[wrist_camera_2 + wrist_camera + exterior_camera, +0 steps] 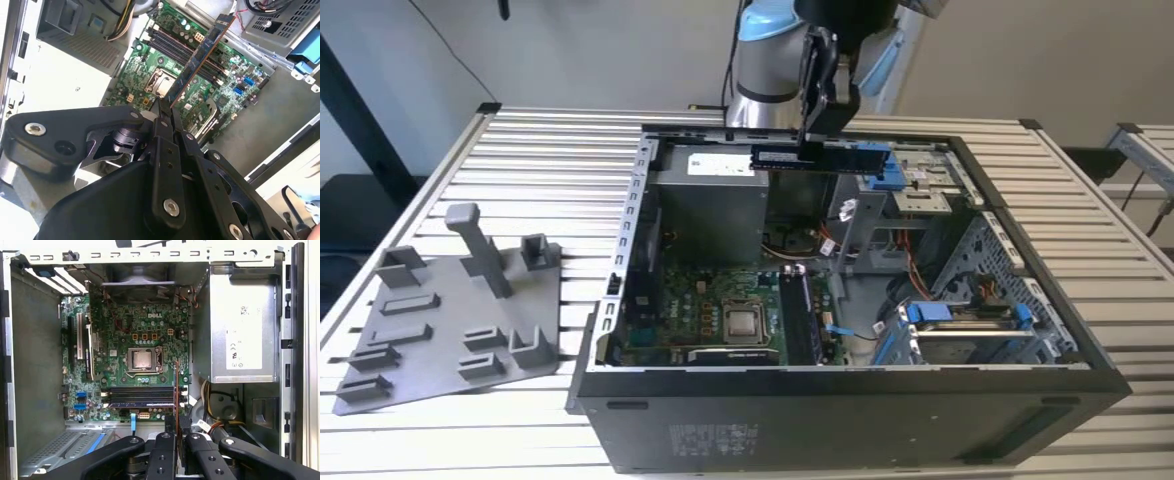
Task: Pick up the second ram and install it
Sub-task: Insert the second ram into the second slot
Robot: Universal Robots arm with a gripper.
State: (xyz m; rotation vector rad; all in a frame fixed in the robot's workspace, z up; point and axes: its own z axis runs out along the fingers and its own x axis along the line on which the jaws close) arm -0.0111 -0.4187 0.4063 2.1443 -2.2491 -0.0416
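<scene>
My gripper is shut on the second ram, a long dark stick with a pale label. I hold it level above the back of the open computer case. In the second wrist view the second ram juts out from my gripper over the green motherboard and its long black memory slots. The first wrist view shows the second ram edge-on, hanging in the air beside the end of the slots, clear of the board, with my gripper clamped on it.
A grey fixture plate with pegs lies on the slatted table at the exterior view's left. Inside the case are the processor socket, a grey power supply, loose cables and a drive cage with blue clips.
</scene>
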